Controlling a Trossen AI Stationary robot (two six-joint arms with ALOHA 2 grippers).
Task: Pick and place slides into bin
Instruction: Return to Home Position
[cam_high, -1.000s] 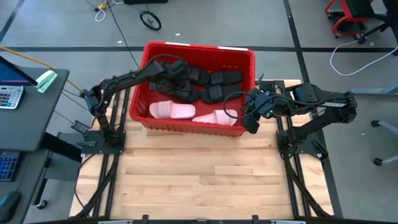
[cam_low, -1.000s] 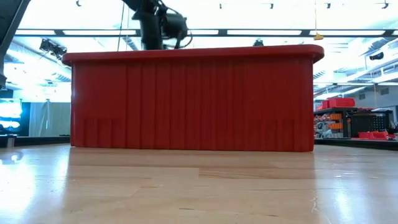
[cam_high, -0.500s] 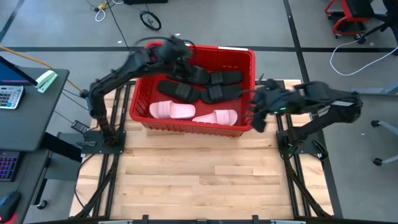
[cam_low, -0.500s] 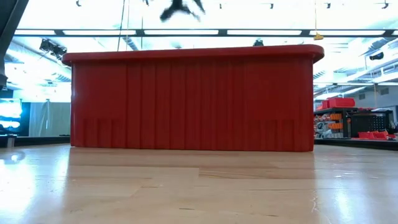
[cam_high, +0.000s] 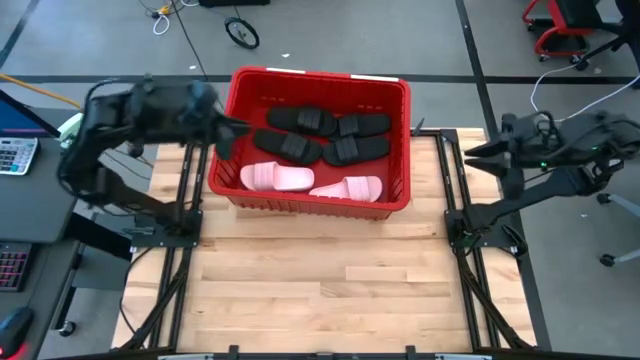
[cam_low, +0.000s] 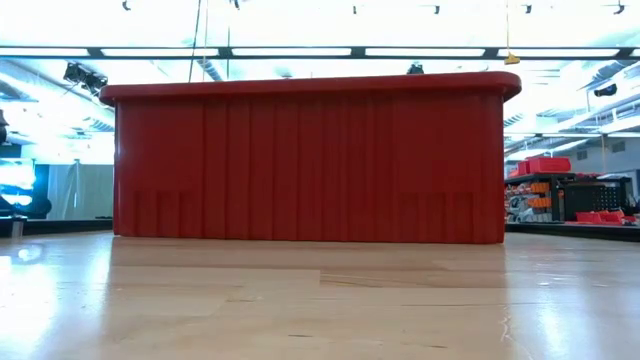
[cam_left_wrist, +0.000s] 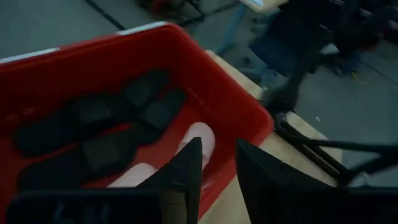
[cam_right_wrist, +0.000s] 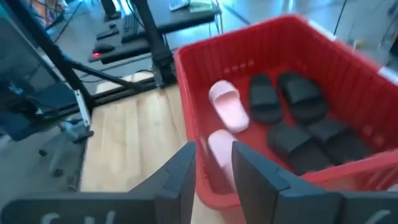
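Note:
The red bin (cam_high: 318, 85) stands at the table's far middle and fills the low view (cam_low: 310, 160). Inside it lie four black slides (cam_high: 305, 121) (cam_high: 363, 125) (cam_high: 290, 146) (cam_high: 354, 150) and two pale pink slides (cam_high: 277, 177) (cam_high: 347, 188), flat on its floor. My left gripper (cam_high: 230, 135) hangs above the bin's left wall, open and empty; its wrist view looks across the bin (cam_left_wrist: 217, 146). My right gripper (cam_high: 470, 155) hangs right of the bin, open and empty, and faces it (cam_right_wrist: 214, 149).
Bare wooden table (cam_high: 320, 280) lies in front of the bin. The arms' black frames (cam_high: 175, 230) (cam_high: 480, 235) stand at the table's left and right sides. A desk with a calculator (cam_high: 15, 155) stands beyond the left edge.
My left gripper has risen out of the bin from over the black slides and drawn back toward the table's left edge, above the bin wall. My right gripper has drawn back from the bin's right front corner toward the table's right edge. The slides lie still.

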